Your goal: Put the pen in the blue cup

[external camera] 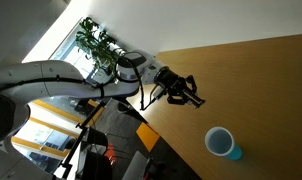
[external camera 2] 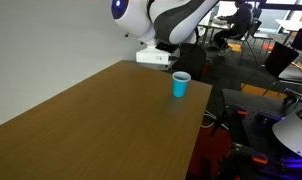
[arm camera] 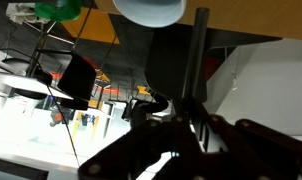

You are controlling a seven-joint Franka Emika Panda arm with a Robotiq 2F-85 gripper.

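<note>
The pen [arm camera: 196, 55] is off the desk [external camera: 261, 80]: in the wrist view it shows as a dark straight bar rising from between the fingers of the gripper [arm camera: 183, 112], and the jaws appear pressed in on its lower end, though the contact itself is in shadow. Its long axis runs straight out from the jaws, and the blue cup [arm camera: 149, 10] lies beyond its free end and a little to one side, cut off by the top of that view. In both exterior views the blue cup [external camera: 223, 143] stands upright near one long edge of the desk, toward a corner [external camera 2: 181, 85], mouth open and nothing beside it. The gripper [external camera: 183, 93] hangs over the desk top, in from that edge and not far from the cup, with the arm reaching in from off the desk, forearm roughly level. I judge the coming move must bring the pen's free end over the rim
</note>
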